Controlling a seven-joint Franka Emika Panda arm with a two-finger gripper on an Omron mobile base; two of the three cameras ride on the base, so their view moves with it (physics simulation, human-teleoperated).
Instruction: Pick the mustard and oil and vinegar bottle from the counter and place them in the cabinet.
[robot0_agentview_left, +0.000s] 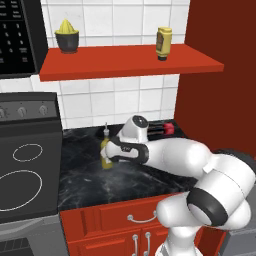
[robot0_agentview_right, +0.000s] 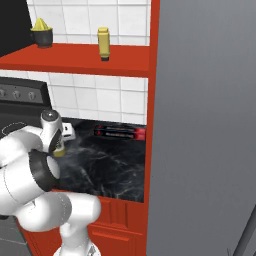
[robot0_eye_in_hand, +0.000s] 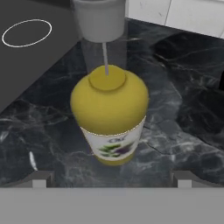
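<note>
Gripper jaws apart, nothing held; both fingertips stand wide to either side of the oil bottle, no contact visible in hand view. Left to right in left base view: stovetop at far left; juicer at left end of shelf; oil bottle upright on counter, near the stove side, partly hidden by the hand; mustard upright on the shelf toward its right end; long dark object with red end lying on the counter by the wall. Red drawers sit below the counter.
</note>
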